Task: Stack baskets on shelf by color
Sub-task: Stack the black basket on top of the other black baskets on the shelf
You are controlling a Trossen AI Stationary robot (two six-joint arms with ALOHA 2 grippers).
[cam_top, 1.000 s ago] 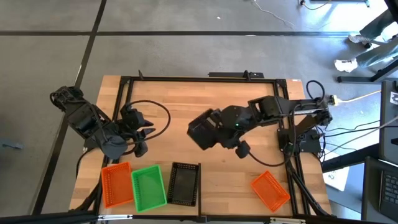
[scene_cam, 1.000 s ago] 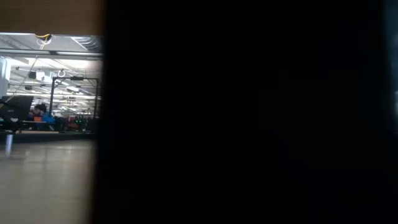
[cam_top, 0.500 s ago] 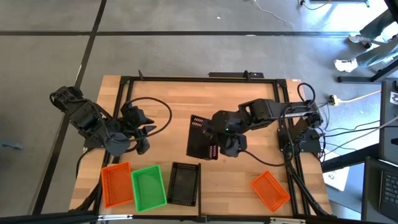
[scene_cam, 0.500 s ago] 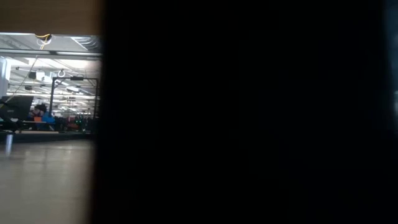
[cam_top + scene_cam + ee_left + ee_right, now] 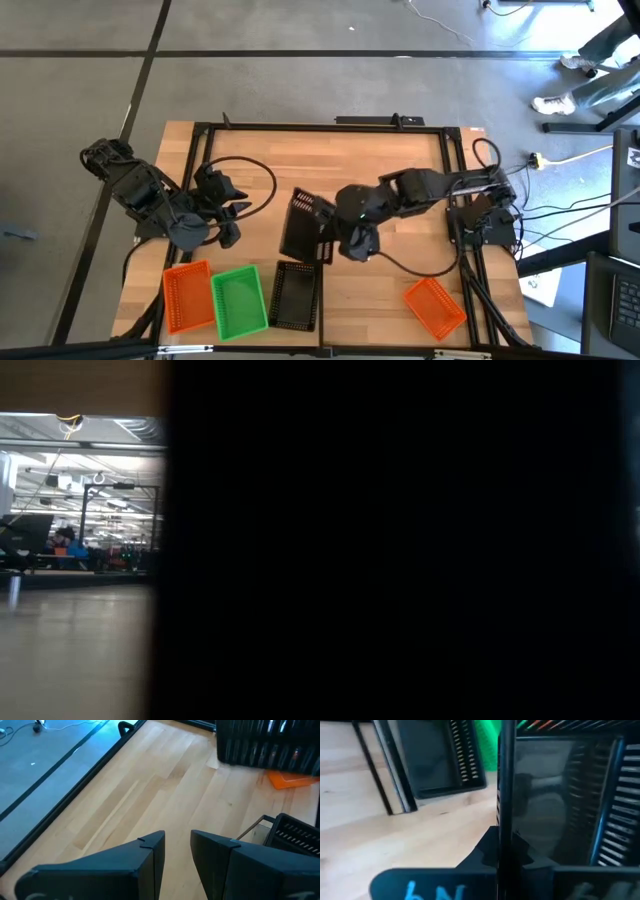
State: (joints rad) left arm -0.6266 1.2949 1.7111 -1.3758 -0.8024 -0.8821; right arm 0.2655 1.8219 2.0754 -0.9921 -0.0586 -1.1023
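My right gripper (image 5: 343, 238) is over the middle of the table, shut on a black lattice basket (image 5: 305, 228) that is held tilted in the air. Along the near edge lie an orange basket (image 5: 187, 296), a green basket (image 5: 240, 301) and another black basket (image 5: 297, 296), side by side with their open sides up. A second orange basket (image 5: 435, 306) lies near the right near corner. My left gripper (image 5: 177, 852) is open, over bare wood left of centre, above the orange and green baskets. I cannot tell the shelf apart from the tabletop. My right gripper pinches the black basket by one side wall at its rim (image 5: 502, 800), which runs straight between the fingers. It comes at the basket from the table's right. The basket is tilted steeply, to the left of the gripper; its lower edge is clear of the table.
A black metal frame (image 5: 320, 127) runs around the tabletop, with cables looping by both arm bases. Bare wood lies at the table's far half. The low view is almost wholly blocked by a dark surface (image 5: 400, 540). Thin dark bars (image 5: 395, 780) stand beside the lying black basket.
My right gripper has carried the black basket toward the table's left and a little toward the near edge. The basket has turned in the air, still held to the left of the gripper. The left arm has kept still.
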